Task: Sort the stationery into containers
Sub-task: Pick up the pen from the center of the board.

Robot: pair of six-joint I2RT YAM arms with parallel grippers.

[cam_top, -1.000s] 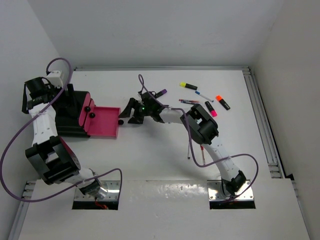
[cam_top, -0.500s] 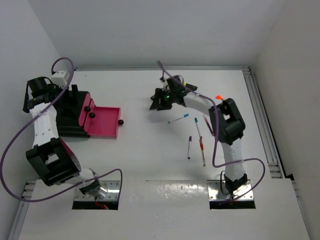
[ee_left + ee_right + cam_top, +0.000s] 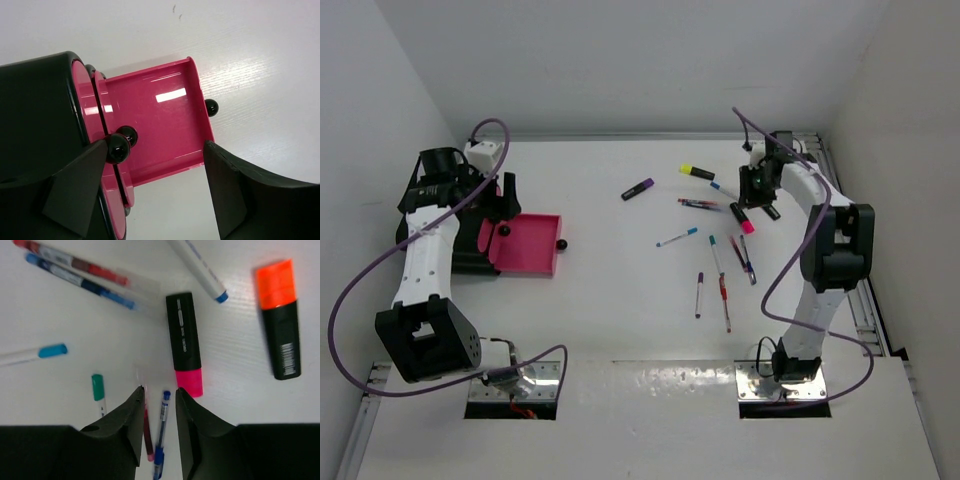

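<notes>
- Top external view: the white counter has both arms bolted at its near edge. The left arm reaches along the left edge and the right arm toward the far right corner.
- The black box sits at the left edge, partly under the left arm.
- The magenta tray lies right against the box on its right side. A small black ball sits on the outside of the tray's wall.
- The left gripper hangs over the tray, its fingers spread wide and holding nothing.
- The right gripper hangs over the stationery near the far right corner. Its fingers stand a narrow gap apart and grasp nothing.
- The pink highlighter lies just beyond those fingertips, with the orange highlighter near it but not touching.
- The yellow highlighter lies closer to the far edge.
- The purple highlighter lies alone toward the middle of the far half.
- A red pen and a blue pen lie side by side left of the right gripper.
- A light-blue-capped pen and a teal-capped pen lie nearer the centre.
- A purple-capped pen and a long red pen lie closest to the near edge.
- Right wrist view: another blue pen and a thin red pen show on the counter between the fingers.
</notes>
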